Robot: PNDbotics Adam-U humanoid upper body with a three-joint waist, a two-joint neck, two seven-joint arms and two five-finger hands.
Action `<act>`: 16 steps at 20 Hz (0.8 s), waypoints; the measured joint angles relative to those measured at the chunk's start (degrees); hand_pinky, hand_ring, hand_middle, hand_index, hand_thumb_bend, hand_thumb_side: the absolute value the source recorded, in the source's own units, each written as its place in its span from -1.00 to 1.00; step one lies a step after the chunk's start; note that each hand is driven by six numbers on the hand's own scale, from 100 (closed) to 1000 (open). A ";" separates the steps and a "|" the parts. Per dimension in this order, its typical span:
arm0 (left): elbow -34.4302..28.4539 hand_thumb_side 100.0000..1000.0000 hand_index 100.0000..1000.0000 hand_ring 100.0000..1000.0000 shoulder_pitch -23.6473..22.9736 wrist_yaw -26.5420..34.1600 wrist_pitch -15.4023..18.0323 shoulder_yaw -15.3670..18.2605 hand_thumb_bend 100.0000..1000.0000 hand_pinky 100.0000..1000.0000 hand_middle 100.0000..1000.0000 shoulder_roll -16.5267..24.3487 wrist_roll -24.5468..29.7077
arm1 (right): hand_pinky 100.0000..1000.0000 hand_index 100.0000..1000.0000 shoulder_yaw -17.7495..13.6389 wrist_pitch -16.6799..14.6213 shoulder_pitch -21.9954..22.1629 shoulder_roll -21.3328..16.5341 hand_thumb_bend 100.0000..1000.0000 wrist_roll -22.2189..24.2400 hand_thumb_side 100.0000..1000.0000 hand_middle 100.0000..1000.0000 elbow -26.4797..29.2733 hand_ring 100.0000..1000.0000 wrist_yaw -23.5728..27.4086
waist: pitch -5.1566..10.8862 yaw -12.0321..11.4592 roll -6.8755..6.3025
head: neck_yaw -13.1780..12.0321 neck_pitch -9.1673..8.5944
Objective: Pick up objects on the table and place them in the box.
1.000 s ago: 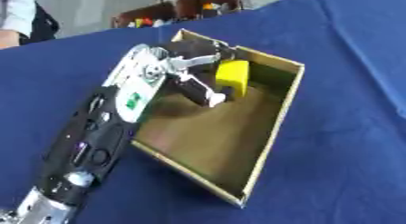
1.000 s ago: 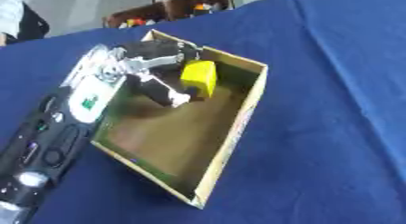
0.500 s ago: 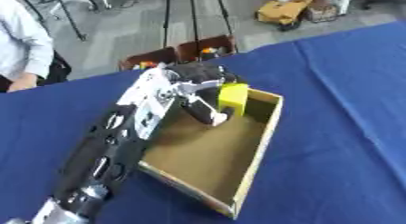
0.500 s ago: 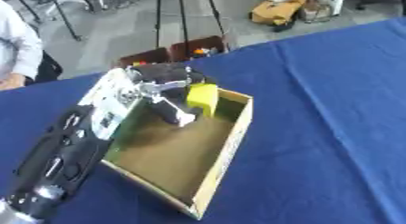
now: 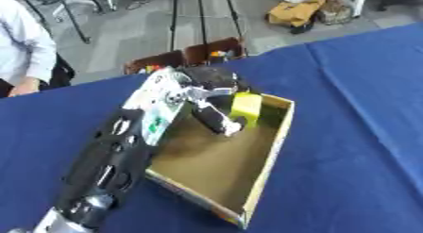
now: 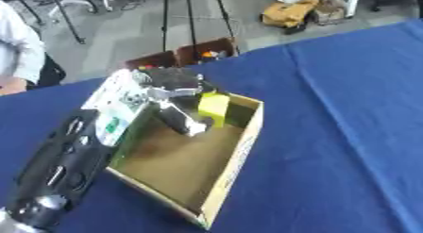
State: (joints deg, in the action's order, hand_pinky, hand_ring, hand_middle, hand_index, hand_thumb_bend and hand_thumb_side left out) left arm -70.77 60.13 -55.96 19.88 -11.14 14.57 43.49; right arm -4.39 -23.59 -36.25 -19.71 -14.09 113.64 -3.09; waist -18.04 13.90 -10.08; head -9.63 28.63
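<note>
Your left hand (image 5: 211,102), as a second ago, pinches the yellow plastic block (image 5: 246,108) inside the shallow cardboard box (image 5: 268,149)'s far corner; the camera tilted and the hand rose a little. Release pending.

- Left arm: enters from the lower left corner and runs diagonally up and to the right; black casing with silver joints, a silver-white wrist section carrying a green label.
- Left robot hand (image 5: 211,102): at the arm's far end, fingers curled downward, thumb (image 5: 215,121) pointing down and to the right.
- Right arm and right robot hand: in neither view.
</note>
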 measured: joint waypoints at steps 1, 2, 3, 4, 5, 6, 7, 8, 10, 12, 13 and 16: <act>-0.24 -0.08 0.48 -0.28 -0.10 -0.02 -0.19 -0.01 -1.00 -0.55 0.15 0.00 0.19 | 0.51 0.48 0.00 -0.01 -0.01 0.00 -1.00 -0.01 -0.08 0.09 0.00 0.42 0.00 | 0.00 -0.06 0.00 | 0.00 0.00; -0.48 -0.08 0.48 -0.28 -0.13 -0.02 -0.38 -0.03 -1.00 -0.54 0.15 0.00 0.38 | 0.51 0.48 0.00 -0.01 -0.02 0.00 -1.00 -0.02 -0.08 0.09 0.00 0.42 0.00 | 0.00 -0.12 0.00 | 0.00 0.00; -0.73 -0.08 0.49 -0.28 -0.13 -0.02 -0.54 -0.05 -1.00 -0.54 0.15 0.00 0.54 | 0.51 0.48 0.00 -0.03 -0.02 0.01 -1.00 -0.04 -0.08 0.09 0.00 0.42 0.00 | 0.00 -0.12 0.01 | 0.00 -0.01; -0.97 -0.08 0.48 -0.28 -0.14 -0.01 -0.67 -0.09 -1.00 -0.55 0.15 0.00 0.67 | 0.50 0.48 0.00 -0.06 -0.02 0.02 -1.00 -0.09 -0.08 0.09 0.00 0.42 0.00 | 0.00 -0.12 0.05 | 0.02 -0.04; -1.13 -0.09 0.48 -0.29 -0.15 0.01 -0.80 -0.13 -1.00 -0.55 0.15 0.00 0.80 | 0.50 0.48 0.00 -0.06 -0.02 0.03 -1.00 -0.12 -0.08 0.09 0.00 0.42 0.00 | 0.00 -0.12 0.12 | 0.05 -0.06; -1.34 -0.08 0.48 -0.29 -0.18 0.02 -0.90 -0.18 -1.00 -0.56 0.14 0.00 0.91 | 0.50 0.48 0.00 -0.04 -0.03 0.05 -1.00 -0.17 -0.08 0.09 0.00 0.42 0.00 | 0.00 -0.12 0.24 | 0.12 -0.07; -1.52 -0.10 0.48 -0.29 -0.20 0.04 -1.01 -0.25 -1.00 -0.56 0.14 0.00 1.01 | 0.50 0.48 0.00 -0.05 -0.03 0.06 -1.00 -0.19 -0.08 0.09 0.00 0.42 0.00 | 0.00 -0.11 0.42 | 0.16 -0.08; -1.74 -0.10 0.48 -0.29 -0.24 0.06 -1.07 -0.27 -1.00 -0.56 0.14 0.01 1.08 | 0.50 0.48 0.00 -0.04 -0.04 0.07 -1.00 -0.22 -0.08 0.09 0.00 0.42 0.00 | 0.00 -0.11 0.62 | 0.19 -0.15; -1.99 -0.09 0.48 -0.29 -0.31 0.19 -1.22 -0.28 -1.00 -0.56 0.14 0.02 1.23 | 0.50 0.48 0.00 -0.02 -0.05 0.09 -1.00 -0.27 -0.08 0.09 0.00 0.42 0.00 | 0.00 -0.12 0.83 | 0.25 -0.41; -2.22 -0.06 0.49 -0.29 -0.63 0.30 -1.37 -0.29 -1.00 -0.56 0.15 0.02 1.37 | 0.50 0.48 0.00 -0.01 -0.05 0.09 -1.00 -0.34 -0.08 0.09 0.00 0.42 0.00 | 0.00 -0.16 0.83 | 0.33 -0.55; -2.42 -0.05 0.50 -0.28 -0.78 0.37 -1.45 -0.31 -1.00 -0.56 0.16 0.02 1.45 | 0.50 0.48 0.00 0.02 -0.05 0.09 -1.00 -0.42 -0.08 0.09 0.00 0.42 0.00 | 0.00 -0.21 0.84 | 0.41 -0.57; -2.79 0.04 0.54 -0.25 -1.24 0.54 -1.80 -0.61 -1.00 -0.52 0.22 0.03 1.81 | 0.50 0.48 0.00 0.00 -0.04 0.09 -1.00 -0.52 -0.08 0.09 0.00 0.42 0.00 | 0.00 -0.31 0.85 | 0.68 -0.57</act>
State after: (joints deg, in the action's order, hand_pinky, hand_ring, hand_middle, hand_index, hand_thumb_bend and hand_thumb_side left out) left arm -73.56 58.88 -55.42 18.08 -11.75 14.60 45.30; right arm -4.39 -23.59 -36.29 -19.62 -14.61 113.64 -3.09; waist -18.04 13.59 -9.23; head -8.94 28.06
